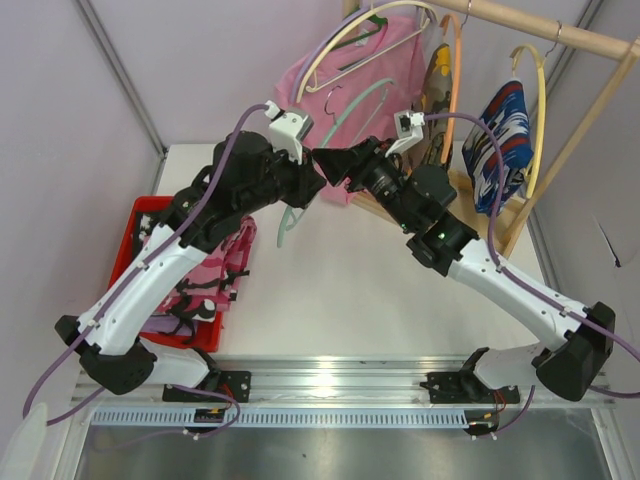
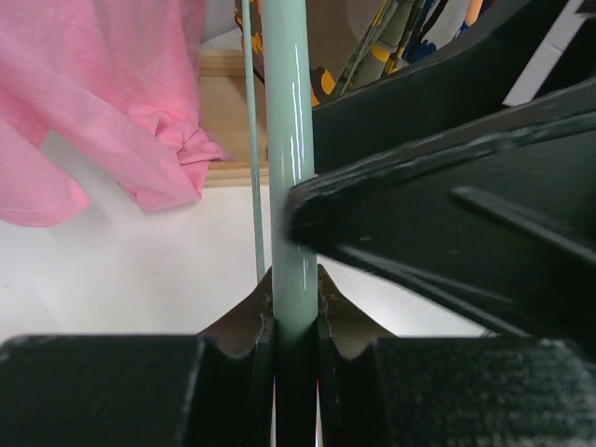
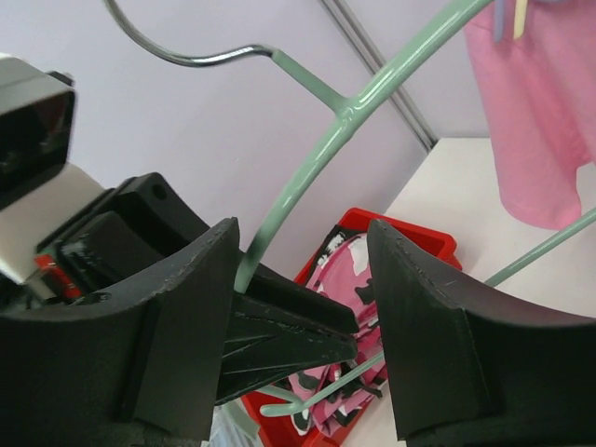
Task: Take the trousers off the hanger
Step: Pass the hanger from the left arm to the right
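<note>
My left gripper (image 1: 318,182) is shut on the bar of a mint green hanger (image 2: 284,140), which carries no garment. My right gripper (image 1: 330,165) is open, its jaws (image 3: 300,235) standing on either side of the left fingertips and the hanger (image 3: 307,163), not touching it. Pink-and-black camouflage trousers (image 1: 212,275) lie in a red bin (image 1: 140,215) at the left, also seen in the right wrist view (image 3: 358,279). Yellow-olive camouflage trousers (image 1: 437,90) and blue, white and red trousers (image 1: 500,130) hang on hangers on the wooden rack.
A plain pink T-shirt (image 1: 350,65) hangs at the back on the wooden rail (image 1: 560,35), just behind both grippers. The rack's slanted leg (image 1: 560,160) stands at the right. The white table (image 1: 340,300) has a metal rail along its near edge.
</note>
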You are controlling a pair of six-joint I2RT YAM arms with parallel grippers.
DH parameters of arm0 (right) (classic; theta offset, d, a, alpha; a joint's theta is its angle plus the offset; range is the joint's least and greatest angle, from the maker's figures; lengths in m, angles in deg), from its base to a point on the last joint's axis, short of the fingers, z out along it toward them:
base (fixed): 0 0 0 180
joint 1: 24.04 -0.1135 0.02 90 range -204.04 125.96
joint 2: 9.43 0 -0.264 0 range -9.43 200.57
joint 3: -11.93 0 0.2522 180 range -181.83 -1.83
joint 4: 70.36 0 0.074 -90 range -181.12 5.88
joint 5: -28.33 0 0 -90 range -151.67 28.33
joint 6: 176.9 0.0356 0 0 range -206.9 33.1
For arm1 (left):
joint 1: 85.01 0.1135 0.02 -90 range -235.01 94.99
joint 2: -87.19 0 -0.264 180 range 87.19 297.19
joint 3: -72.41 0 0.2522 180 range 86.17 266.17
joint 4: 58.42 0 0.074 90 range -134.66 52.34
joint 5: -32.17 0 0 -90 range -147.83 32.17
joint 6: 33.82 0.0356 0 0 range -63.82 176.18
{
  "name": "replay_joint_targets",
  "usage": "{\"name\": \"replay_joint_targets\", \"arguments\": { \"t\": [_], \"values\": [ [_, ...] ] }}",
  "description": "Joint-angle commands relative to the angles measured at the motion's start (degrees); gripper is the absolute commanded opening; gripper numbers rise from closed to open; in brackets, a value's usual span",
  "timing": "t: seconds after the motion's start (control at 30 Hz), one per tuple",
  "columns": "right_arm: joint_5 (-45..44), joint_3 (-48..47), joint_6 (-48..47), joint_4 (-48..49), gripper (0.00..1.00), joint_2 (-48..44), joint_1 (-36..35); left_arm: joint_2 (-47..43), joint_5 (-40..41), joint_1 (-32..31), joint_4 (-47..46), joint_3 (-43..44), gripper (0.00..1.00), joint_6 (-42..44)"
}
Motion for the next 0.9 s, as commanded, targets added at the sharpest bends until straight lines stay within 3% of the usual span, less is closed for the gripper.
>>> {"name": "replay_joint_targets", "arguments": {
  "t": [0.0, 0.27, 0.3, 0.37, 0.5, 0.6, 0.63, 0.77, 0.87],
  "values": [
    [-1.3, -2.2, 0.8, 3.4, 0.61, 1.5, -0.3, -1.0, 0.2, 0.5, -3.4, 0.0, 0.0, 0.1],
    [-3.0, -8.5, 5.3, -0.4, 0.32, 6.3, -1.3, -1.2, 0.8, -0.1, -4.1, -1.7, 0.01, 1.5],
    [-3.2, -9.0, 6.2, -0.7, 0.26, 6.6, -1.3, -1.5, 0.8, -0.1, -4.8, -2.1, 0.01, 1.7],
    [-4.1, -10.1, 8.1, -1.6, 0.0, 7.0, -1.2, -2.5, 0.8, -0.3, -7.1, -4.3, 0.02, 2.2],
    [-7.5, -9.8, 15.3, -2.1, 0.0, 6.8, -1.0, -5.7, 6.3, -0.5, -12.3, -8.6, 0.05, 3.1],
    [-10.4, -9.1, 19.2, -1.8, 0.0, 6.6, -0.9, -11.0, 6.8, -0.6, -20.9, -15.7, 0.16, 4.3],
    [-11.0, -9.3, 21.7, -2.2, 0.0, 6.6, -0.9, -12.5, 6.4, -0.6, -23.5, -20.5, 0.29, 4.5],
    [-13.5, -9.4, 27.1, -2.5, 0.0, 6.6, -1.0, -18.6, 5.0, -0.6, -33.8, -28.0, 0.61, 6.5],
    [-14.2, -10.1, 28.7, -2.7, 0.0, 6.7, -1.2, -18.6, 5.6, -0.6, -32.9, -27.7, 0.67, 8.1]
  ]
}}
